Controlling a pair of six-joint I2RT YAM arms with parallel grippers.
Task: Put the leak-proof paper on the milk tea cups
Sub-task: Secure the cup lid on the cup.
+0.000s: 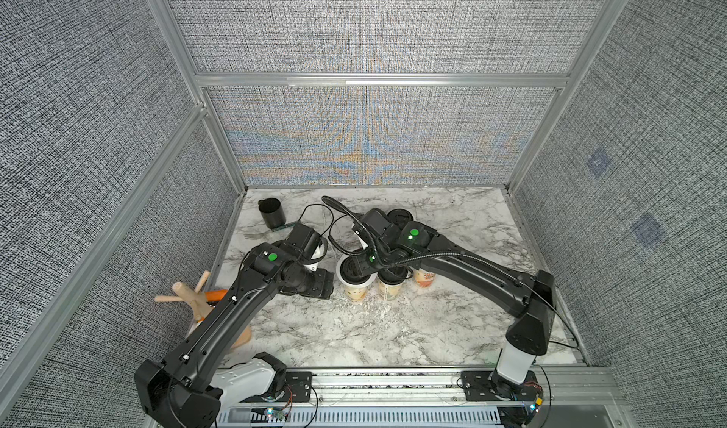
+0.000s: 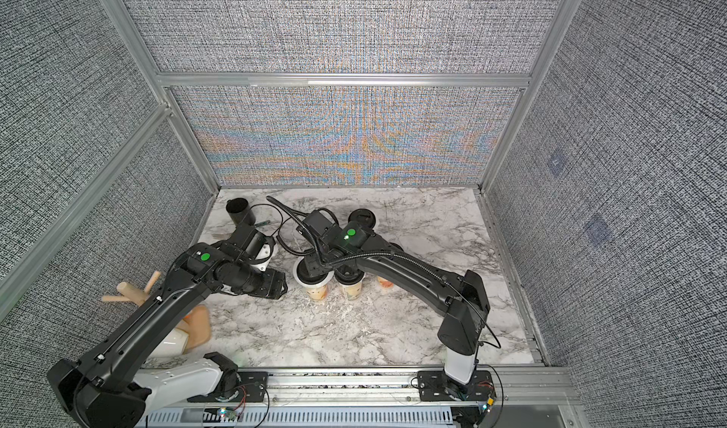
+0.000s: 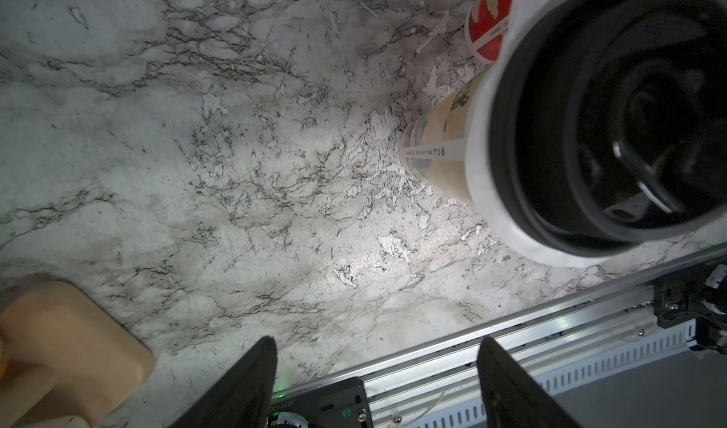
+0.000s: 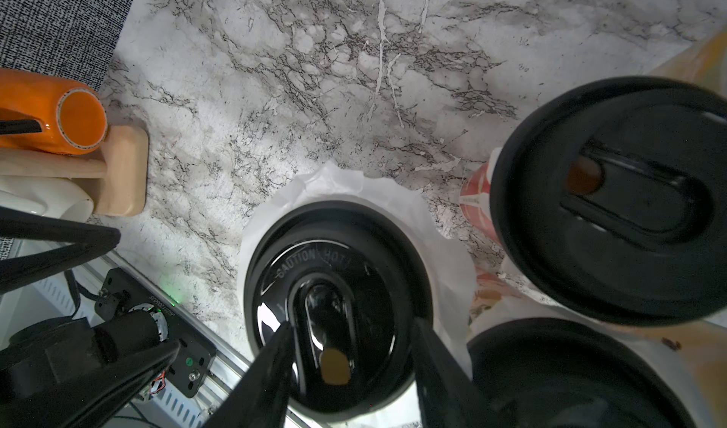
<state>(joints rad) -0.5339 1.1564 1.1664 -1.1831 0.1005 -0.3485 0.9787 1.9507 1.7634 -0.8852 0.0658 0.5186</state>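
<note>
On the surface (image 1: pixel 393 335), at least two milk tea cups show leak-proof paper (image 4: pixel 346 186) under their black lids (image 4: pixel 354 229); your left hand (image 3: pixel 375 341) is spread and empty, your right hand (image 4: pixel 354 321) hovers over one of those lids, grip unclear.

walls (image 1: pixel 373 24): grey woven fabric panels | frame (image 1: pixel 377 79): aluminium rails | tabletop (image 1: pixel 452 217): white marble, grey veins

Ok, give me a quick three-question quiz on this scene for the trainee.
1. True or false: the left gripper is shut.
2. What sticks out around the lid below the right gripper? A paper, B a straw, C nothing.
3. How many black lids show in the right wrist view?
Key: 1 false, it is open and empty; 2 A; 3 three.
</note>
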